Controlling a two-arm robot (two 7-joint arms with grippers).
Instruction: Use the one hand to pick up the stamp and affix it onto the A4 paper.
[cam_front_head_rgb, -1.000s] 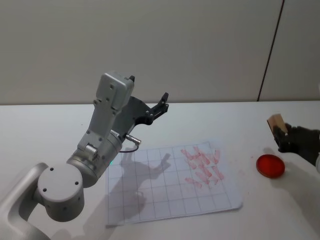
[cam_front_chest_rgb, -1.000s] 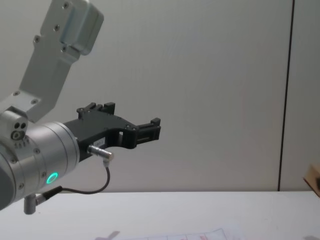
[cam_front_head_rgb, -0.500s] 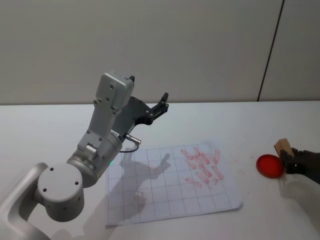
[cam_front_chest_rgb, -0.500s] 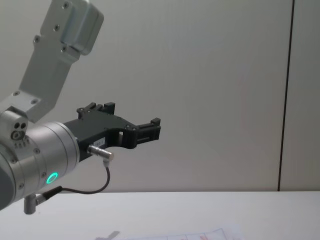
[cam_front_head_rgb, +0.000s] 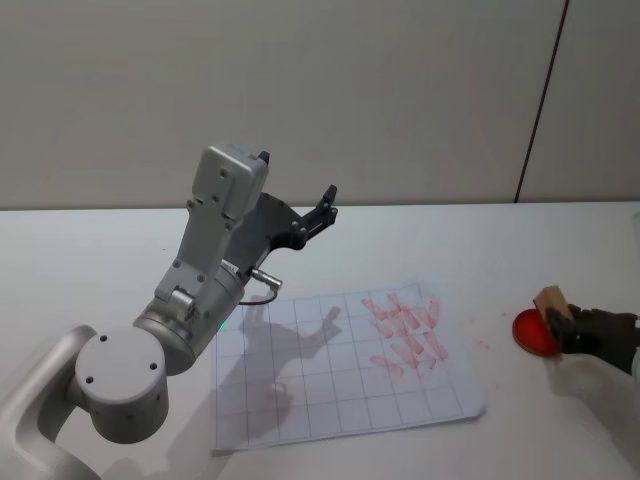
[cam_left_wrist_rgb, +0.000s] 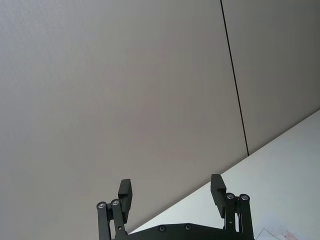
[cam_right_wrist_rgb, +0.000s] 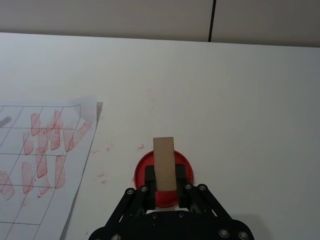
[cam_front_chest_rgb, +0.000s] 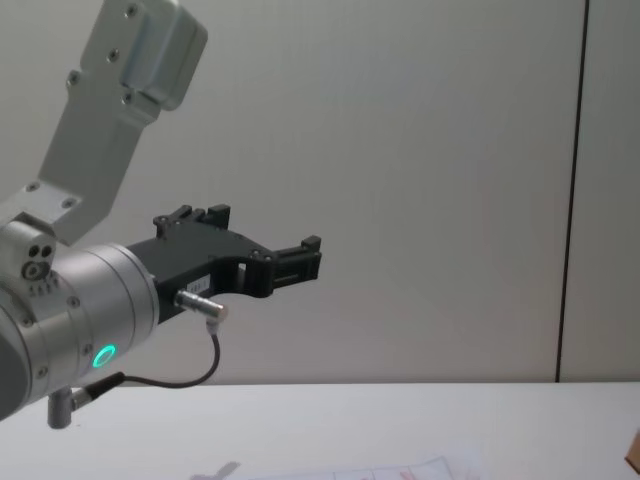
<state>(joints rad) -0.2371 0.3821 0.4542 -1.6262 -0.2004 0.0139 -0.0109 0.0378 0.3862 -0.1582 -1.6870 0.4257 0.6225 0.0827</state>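
White desk (cam_front_head_rgb: 500, 240): our right claw (cam_right_wrist_rgb: 165, 186) grips one stamp (cam_right_wrist_rgb: 164, 164) over one red ink pad (cam_right_wrist_rgb: 162, 176), beside one A4 paper (cam_front_head_rgb: 330, 390). Left claw (cam_left_wrist_rgb: 171, 194) is raised, fingers wide apart, holding nothing.

One stamp (cam_right_wrist_rgb: 163, 163), one A4 paper (cam_front_head_rgb: 340, 390), one red pad (cam_front_head_rgb: 530, 333).

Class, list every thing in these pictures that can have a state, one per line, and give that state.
stamp: gripped, over the ink pad
right gripper: shut on the stamp
left gripper: open, raised, holding nothing
ink pad: uncovered, red
A4 paper: flat, already bears red marks
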